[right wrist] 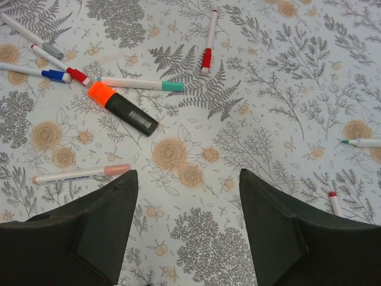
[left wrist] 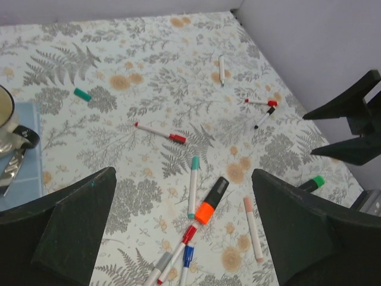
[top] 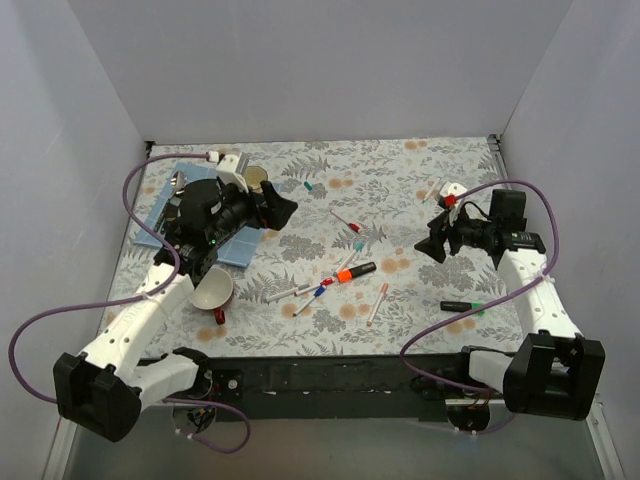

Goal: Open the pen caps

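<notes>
From above, the left fingers (top: 284, 209) stand wide apart over the far left of the table (top: 400, 165), holding nothing. The right fingers (top: 431, 244) are also apart and empty, over the right side. A loose teal cap (top: 309, 186) lies just beyond the left fingers. Two black markers lie on the table, one with an orange cap (top: 345, 275) at the middle and one with a green cap (top: 479, 308) near the right arm. A white pan stands by the left arm.

In the left wrist view, the left fingers (left wrist: 71, 229) touch nothing. Between and beyond them lie six capped thin pens. Two have a red cap (left wrist: 177, 138), and the others have a teal-green cap (left wrist: 194, 161), a blue cap (left wrist: 188, 255), a grey cap (left wrist: 162, 260) and a pink cap (left wrist: 246, 204). A mug (left wrist: 7, 116) stands on a blue mat (left wrist: 27, 173) at the left edge.

In the right wrist view, the right fingers (right wrist: 89, 232) hang apart above the cloth, gripping nothing. The same six capped pens and the orange-capped marker (right wrist: 131, 113) lie ahead. At the right edge, two more pens show only their tips.
</notes>
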